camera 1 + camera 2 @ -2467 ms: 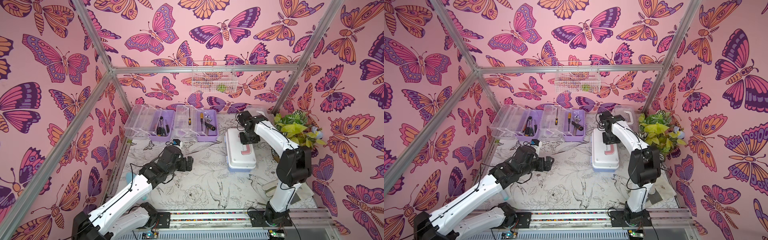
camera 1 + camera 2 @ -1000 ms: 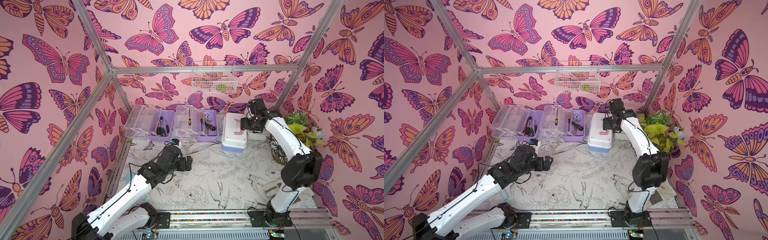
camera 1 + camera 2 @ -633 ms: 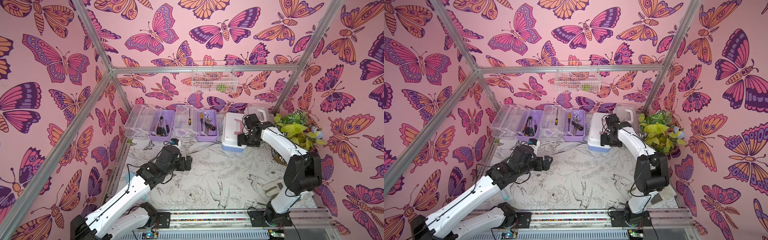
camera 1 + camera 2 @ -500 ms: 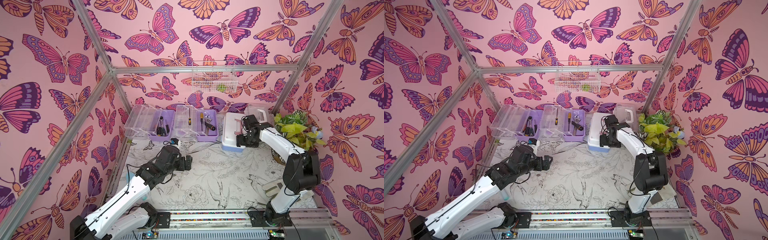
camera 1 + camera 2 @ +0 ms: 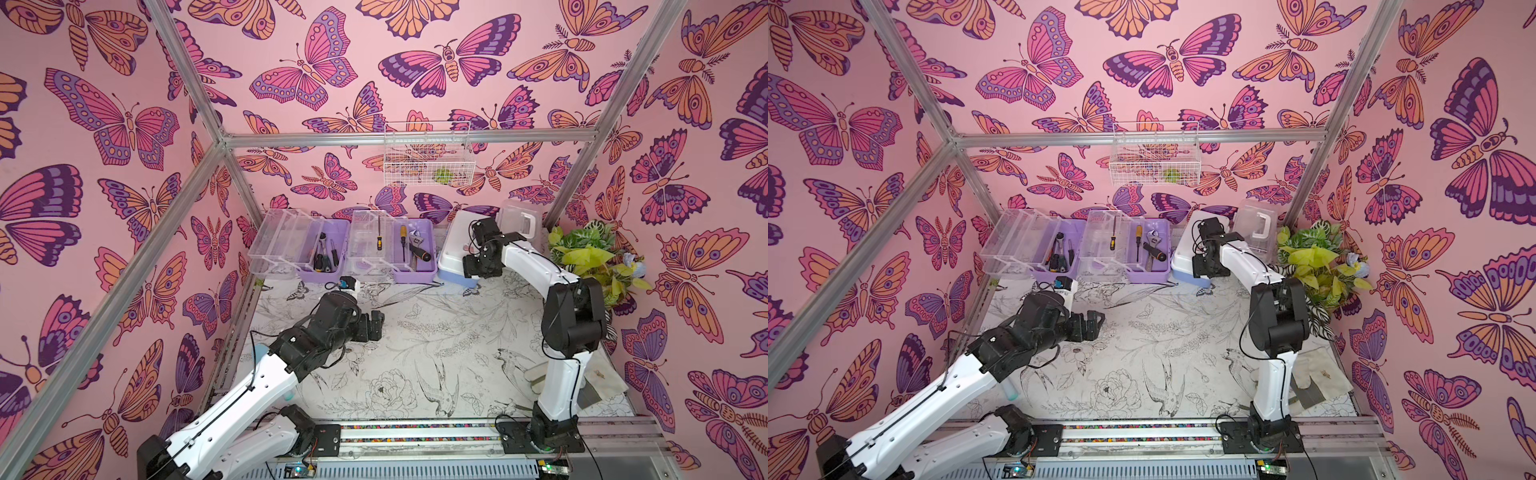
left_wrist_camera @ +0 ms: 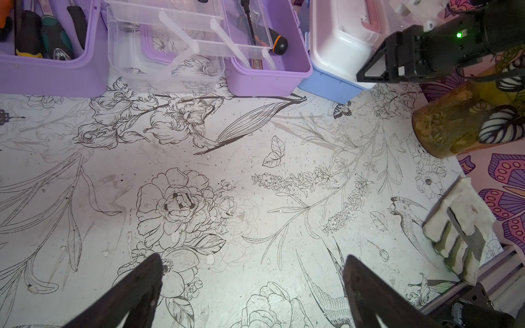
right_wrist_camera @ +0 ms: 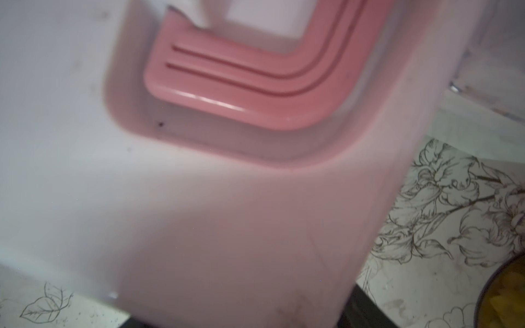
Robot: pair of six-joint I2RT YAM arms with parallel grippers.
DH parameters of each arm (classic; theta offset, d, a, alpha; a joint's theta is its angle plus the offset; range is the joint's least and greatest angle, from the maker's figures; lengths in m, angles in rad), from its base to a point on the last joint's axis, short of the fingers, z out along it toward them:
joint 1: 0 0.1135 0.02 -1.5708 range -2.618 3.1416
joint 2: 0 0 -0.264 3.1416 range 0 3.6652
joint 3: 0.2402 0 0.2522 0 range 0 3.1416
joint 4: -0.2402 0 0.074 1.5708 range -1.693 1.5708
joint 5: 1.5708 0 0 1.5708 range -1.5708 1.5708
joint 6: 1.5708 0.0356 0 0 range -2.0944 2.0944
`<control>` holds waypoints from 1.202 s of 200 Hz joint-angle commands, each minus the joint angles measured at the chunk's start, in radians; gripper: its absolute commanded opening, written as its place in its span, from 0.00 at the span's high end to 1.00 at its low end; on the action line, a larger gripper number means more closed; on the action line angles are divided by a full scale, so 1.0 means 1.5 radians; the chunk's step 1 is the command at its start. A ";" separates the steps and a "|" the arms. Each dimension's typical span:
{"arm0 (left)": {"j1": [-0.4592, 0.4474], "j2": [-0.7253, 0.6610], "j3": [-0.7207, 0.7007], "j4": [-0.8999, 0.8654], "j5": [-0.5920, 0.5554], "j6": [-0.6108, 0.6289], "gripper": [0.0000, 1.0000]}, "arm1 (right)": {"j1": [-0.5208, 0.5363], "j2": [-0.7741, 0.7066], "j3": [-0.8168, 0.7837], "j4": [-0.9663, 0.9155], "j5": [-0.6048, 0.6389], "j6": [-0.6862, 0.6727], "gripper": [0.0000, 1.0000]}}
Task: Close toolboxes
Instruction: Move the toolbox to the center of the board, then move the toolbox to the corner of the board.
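Note:
Two purple toolboxes (image 5: 324, 259) (image 5: 417, 253) stand open in the back row with tools inside, their clear lids (image 5: 282, 241) (image 5: 368, 245) folded out to the left. Beside them sits the light blue toolbox (image 5: 451, 249), white lid down and pink handle (image 7: 255, 93) flat. My right gripper (image 5: 471, 268) is at its front right corner. The lid hides its fingertips in the right wrist view, where two dark fingers show. Behind it stands the white toolbox's clear lid (image 5: 519, 218). My left gripper (image 6: 251, 259) hangs open over the bare table middle.
A potted plant (image 5: 590, 257) stands at the back right, close to my right arm. A white wire basket (image 5: 428, 158) hangs on the back wall. A pale glove (image 6: 460, 227) lies at the front right by the rail. Aluminium posts frame the cell.
The light blue toolbox went from the table's right middle to the back row beside the purple one. My right gripper left its handle and came round to its front corner. The left arm stayed put.

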State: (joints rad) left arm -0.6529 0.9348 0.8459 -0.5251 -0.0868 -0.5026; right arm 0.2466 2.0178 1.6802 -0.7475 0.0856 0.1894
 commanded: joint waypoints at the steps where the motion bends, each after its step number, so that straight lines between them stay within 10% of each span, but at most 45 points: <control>1: 0.004 -0.005 -0.006 -0.004 -0.009 0.001 0.01 | -0.008 0.030 0.045 0.045 0.047 -0.025 0.29; 89: 0.005 0.001 -0.009 -0.004 -0.008 0.002 0.01 | -0.026 -0.167 -0.063 0.122 0.084 -0.002 0.36; 240: 0.004 -0.030 -0.028 -0.001 -0.011 0.007 0.01 | -0.165 0.109 0.176 0.002 0.188 0.010 0.37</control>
State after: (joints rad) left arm -0.6529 0.8928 0.8211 -0.5247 -0.0906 -0.5018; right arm 0.0360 2.1891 1.9835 -0.6388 0.3248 0.1680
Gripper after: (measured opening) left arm 0.985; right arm 0.641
